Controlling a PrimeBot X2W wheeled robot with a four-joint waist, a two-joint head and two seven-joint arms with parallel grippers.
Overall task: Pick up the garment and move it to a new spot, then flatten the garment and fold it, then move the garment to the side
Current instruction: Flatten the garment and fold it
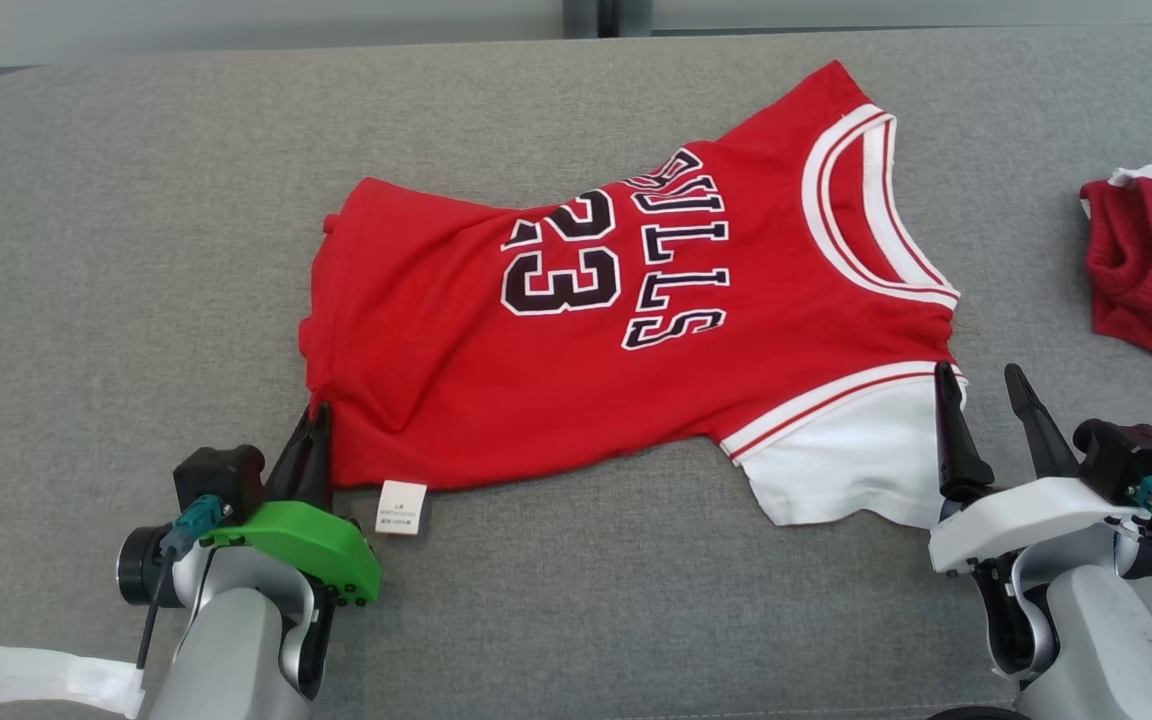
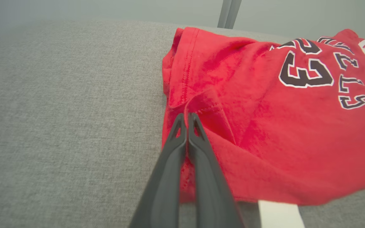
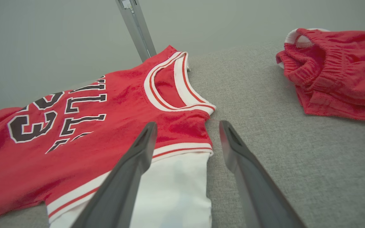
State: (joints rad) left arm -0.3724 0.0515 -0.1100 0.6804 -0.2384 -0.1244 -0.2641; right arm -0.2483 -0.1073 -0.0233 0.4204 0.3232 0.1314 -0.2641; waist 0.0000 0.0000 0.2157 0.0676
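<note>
Lying face up on the grey cushion, the red shirt takes up the middle of the head view. Its collar points toward the upper right and its hem toward the left, so the black number and letters read sideways. The cloth is not fully flat: shallow folds run through the hem end, and the near left corner is bunched. The left gripper sits at that corner with its two dark fingers pressed together, pinching a fold of the hem (the left wrist view shows red cloth gathered right at the tips and along both sides of the fingers). A white label sticks out from the shirt's near edge, just beside that gripper. At the other end, the right gripper has its fingers spread wide and grips nothing. One finger lies over the white sleeve by its red-striped band, and the other is over bare cushion just past the sleeve's edge. The tips do not touch the cloth. A pair of red shorts with white trim lies crumpled at the right edge, apart from the shirt.
</note>
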